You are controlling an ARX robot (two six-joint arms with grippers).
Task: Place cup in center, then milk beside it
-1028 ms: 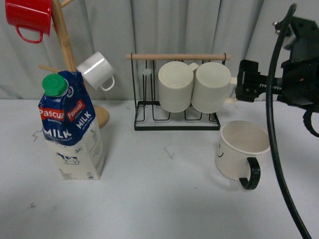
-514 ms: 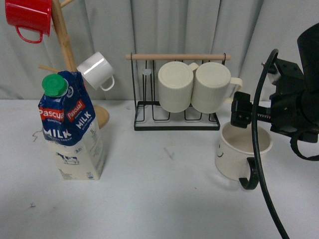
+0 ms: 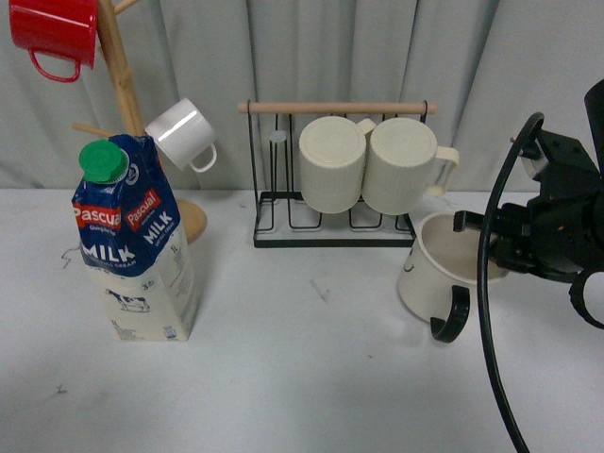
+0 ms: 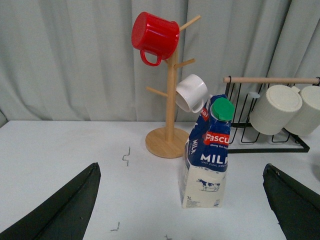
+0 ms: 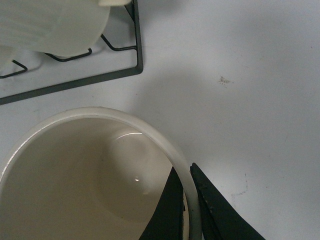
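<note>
The cup point(image 3: 427, 274), cream with a black handle, is at the right of the table in front of the wire rack, tilted a little. My right gripper point(image 3: 483, 233) is shut on its rim on the right side. The right wrist view shows one finger inside and one outside the cup point(image 5: 85, 175) wall, with the right gripper point(image 5: 187, 197) pinching the rim. The milk point(image 3: 137, 241) carton stands upright at the left. In the left wrist view the milk point(image 4: 206, 150) stands ahead, between the wide-open fingers of my left gripper point(image 4: 181, 167), well apart from both. The front view does not show the left gripper.
A wooden mug tree point(image 3: 118, 85) behind the milk carries a red mug point(image 3: 55, 33) and a small white mug point(image 3: 184, 134). A black wire rack point(image 3: 335, 222) at the back centre holds two ribbed cream mugs point(image 3: 368, 162). Grey curtain behind.
My right gripper came down from beside the rack and shut on the cup's rim. The cup has shifted left and tipped slightly. The milk has not moved.
</note>
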